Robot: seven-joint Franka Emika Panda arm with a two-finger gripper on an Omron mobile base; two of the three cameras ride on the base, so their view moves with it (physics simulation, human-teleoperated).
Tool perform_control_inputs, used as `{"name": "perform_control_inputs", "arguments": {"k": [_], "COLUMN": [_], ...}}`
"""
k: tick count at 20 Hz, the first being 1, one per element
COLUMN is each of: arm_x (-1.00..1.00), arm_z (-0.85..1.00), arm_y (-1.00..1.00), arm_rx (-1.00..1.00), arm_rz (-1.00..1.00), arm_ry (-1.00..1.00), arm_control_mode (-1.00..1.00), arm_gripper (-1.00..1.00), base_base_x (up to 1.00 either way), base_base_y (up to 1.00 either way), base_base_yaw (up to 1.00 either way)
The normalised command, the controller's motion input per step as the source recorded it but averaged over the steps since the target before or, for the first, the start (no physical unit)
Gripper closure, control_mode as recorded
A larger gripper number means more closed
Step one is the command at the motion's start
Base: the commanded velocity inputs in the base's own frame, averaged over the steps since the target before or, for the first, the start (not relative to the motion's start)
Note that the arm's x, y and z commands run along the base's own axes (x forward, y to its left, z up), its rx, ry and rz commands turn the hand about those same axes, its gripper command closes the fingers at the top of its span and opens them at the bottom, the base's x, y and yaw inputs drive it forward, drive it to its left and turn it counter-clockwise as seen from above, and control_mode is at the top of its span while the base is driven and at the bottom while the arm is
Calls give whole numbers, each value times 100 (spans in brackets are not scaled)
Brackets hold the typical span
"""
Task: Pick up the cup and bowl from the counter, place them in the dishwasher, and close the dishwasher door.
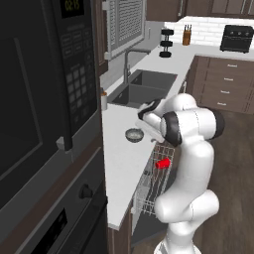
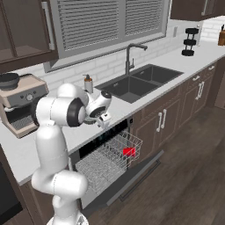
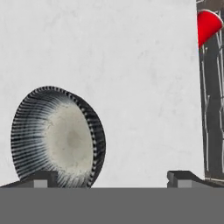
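Note:
The grey ribbed bowl sits on the light counter, near its front edge. My gripper hovers just above the counter, open and holding nothing. In the hand view the bowl lies by the left fingertip, left of the gap's middle. The red cup lies in the white wire rack of the dishwasher. The dishwasher door hangs open, folded down toward the floor.
A dark sink with a faucet lies beyond the bowl. A pale bottle stands by the wall. A coffee machine is on the left, and black wall appliances are close by.

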Motion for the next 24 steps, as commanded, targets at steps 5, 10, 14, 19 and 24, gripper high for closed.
{"name": "perform_control_inputs", "arguments": {"k": [5, 10, 14, 19, 24], "arm_x": [38, 29, 5, -5, -46], "arm_z": [-19, -26, -29, -18, -1], "arm_y": [11, 8, 6, 1, -5], "arm_rx": [-7, -7, -8, -5, -1], "arm_rz": [0, 0, 0, 0, 0], "arm_ry": [4, 6, 8, 7, 0], "arm_control_mode": [-100, -100, -100, -100, -100], "arm_gripper": [-100, -100, 100, 100, 100], "base_base_x": [0, 0, 0, 0, 0], "base_base_y": [0, 0, 0, 0, 0], "base_base_yaw": [0, 0, 0, 0, 0]}}
